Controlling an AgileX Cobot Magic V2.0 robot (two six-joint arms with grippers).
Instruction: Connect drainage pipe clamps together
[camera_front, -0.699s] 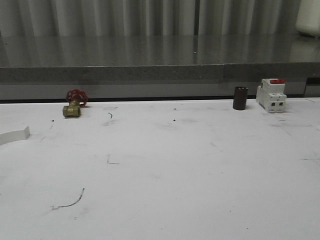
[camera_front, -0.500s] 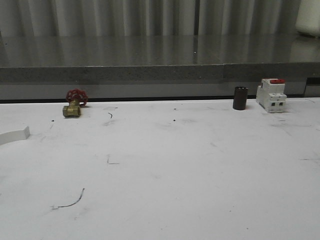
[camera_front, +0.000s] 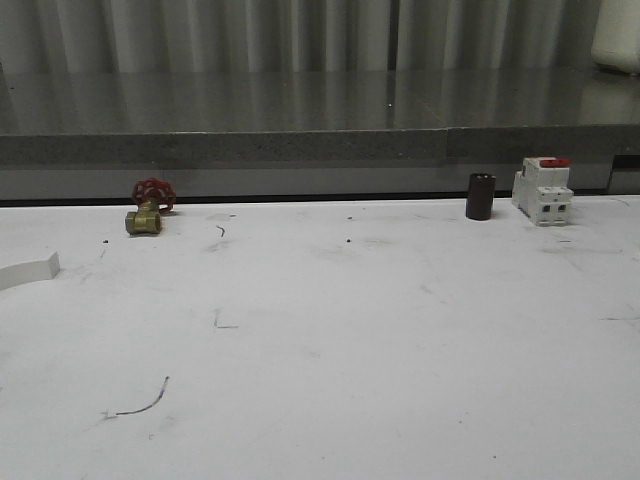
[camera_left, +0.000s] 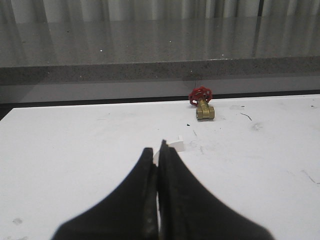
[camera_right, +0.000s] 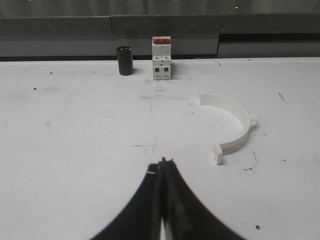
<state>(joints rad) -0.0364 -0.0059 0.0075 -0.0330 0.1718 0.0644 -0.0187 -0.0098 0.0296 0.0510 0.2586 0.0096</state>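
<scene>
One white drainage pipe clamp (camera_right: 244, 122) lies flat on the table in the right wrist view, its open side facing inward. It sits ahead of and to one side of my right gripper (camera_right: 163, 162), which is shut and empty. The end of the other clamp (camera_front: 28, 270) shows at the far left edge of the front view. In the left wrist view that clamp (camera_left: 177, 144) peeks out just beyond my left gripper (camera_left: 158, 150), mostly hidden by the black fingers. The left gripper is shut with nothing between its fingers.
A brass valve with a red handwheel (camera_front: 148, 207) stands at the back left of the white table (camera_front: 330, 340). A black cylinder (camera_front: 480, 196) and a white-and-red circuit breaker (camera_front: 543, 190) stand at the back right. A grey ledge (camera_front: 300, 148) runs behind the table.
</scene>
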